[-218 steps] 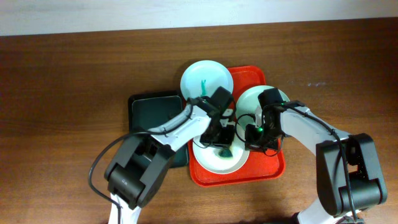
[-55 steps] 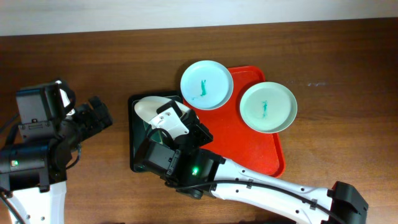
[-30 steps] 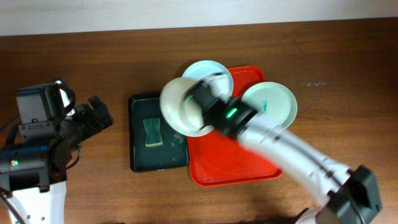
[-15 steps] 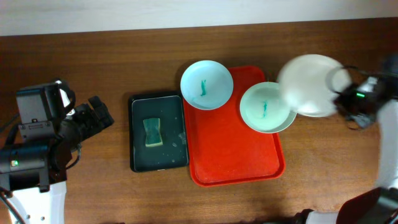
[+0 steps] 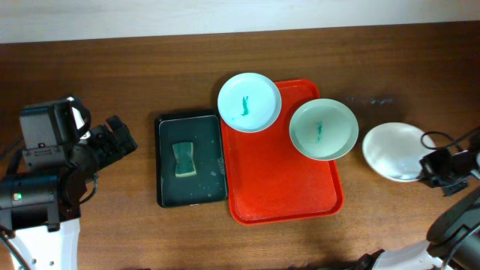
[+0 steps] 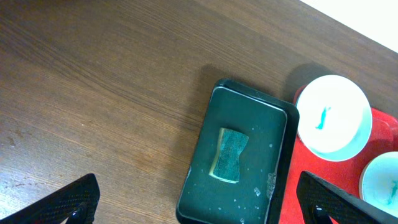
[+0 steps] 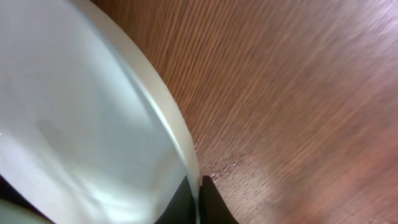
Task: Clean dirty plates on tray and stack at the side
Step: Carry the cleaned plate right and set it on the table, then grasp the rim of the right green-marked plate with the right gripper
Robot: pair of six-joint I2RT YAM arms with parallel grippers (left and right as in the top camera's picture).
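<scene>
Dirty plate one (image 5: 249,102), pale with a green smear at its middle, overlaps the far left corner of the red tray (image 5: 281,187) and hangs partly over the wooden table (image 5: 90,67). Dirty plate two (image 5: 323,129), also marked with green, sits on the tray's far right part, its edge just past the tray's right rim. A third, clean white plate (image 5: 395,151) is off the tray, over the table to its right and apart from plate two. The right gripper (image 5: 431,163) pinches this plate's right rim. The right wrist view shows the rim caught between dark fingers (image 7: 211,202), with wood grain close behind. Whether the plate rests flat on the table cannot be told. Left of the red tray, just beside it, lies a dark rectangular tray (image 5: 202,142) holding a green sponge (image 5: 184,159) and some water drops. The left gripper (image 5: 118,139) hangs well to the left, its fingers spread wide and holding nothing.
</scene>
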